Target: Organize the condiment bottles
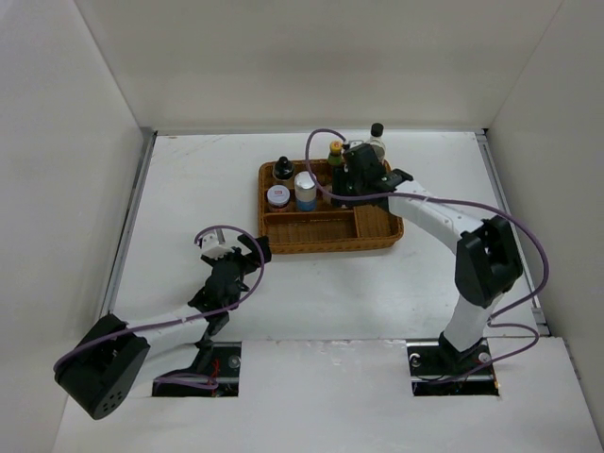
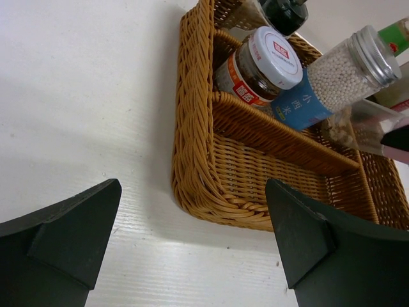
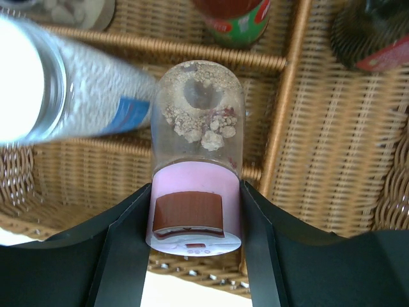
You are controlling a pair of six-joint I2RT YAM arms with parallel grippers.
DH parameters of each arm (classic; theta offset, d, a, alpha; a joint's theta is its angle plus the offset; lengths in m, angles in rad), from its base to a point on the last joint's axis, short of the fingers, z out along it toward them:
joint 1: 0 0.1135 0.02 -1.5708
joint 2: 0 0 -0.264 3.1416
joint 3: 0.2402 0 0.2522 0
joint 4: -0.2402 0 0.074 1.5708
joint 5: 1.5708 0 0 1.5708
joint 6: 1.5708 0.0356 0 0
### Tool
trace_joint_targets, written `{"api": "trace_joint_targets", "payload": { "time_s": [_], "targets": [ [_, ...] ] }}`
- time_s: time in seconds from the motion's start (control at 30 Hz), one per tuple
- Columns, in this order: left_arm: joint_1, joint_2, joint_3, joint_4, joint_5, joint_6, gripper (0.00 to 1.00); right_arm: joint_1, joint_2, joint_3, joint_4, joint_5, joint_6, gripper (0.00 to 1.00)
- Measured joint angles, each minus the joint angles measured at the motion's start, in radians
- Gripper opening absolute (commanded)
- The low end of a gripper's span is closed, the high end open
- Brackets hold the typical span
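Jaws of my left gripper (image 2: pixel 193 185) stand spread and empty, the rounded corner of the woven wicker tray (image 2: pixel 192 128) just ahead between them. Those of my right gripper (image 3: pixel 195 211) pinch the pink-lidded shaker (image 3: pixel 198 121) by its smooth lid, clear domed body with clumped grains ahead, over the weave. Placing step, I judge: lower it into a free cell, then release

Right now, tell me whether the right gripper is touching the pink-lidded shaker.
Touching. The right wrist view shows the right gripper closed on the shaker, with both fingers pressed flat against the sides of its pink lid and no gap.
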Motion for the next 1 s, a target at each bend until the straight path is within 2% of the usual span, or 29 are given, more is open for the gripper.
{"api": "trace_joint_targets", "payload": {
  "time_s": [0.47,0.87,1.0],
  "targets": [
    [-0.012,-0.009,0.000,0.000,0.001,-0.005,1.00,-0.021,0.068,0.126,-0.154,-0.004,-0.015,0.54],
    [-0.017,-0.009,-0.002,0.000,0.001,-0.005,1.00,-0.026,0.158,0.187,-0.196,-0.023,-0.019,0.55],
    [-0.018,-0.009,-0.002,0.000,0.001,-0.006,1.00,-0.027,0.159,0.188,-0.201,-0.023,-0.023,0.59]
  ]
}}
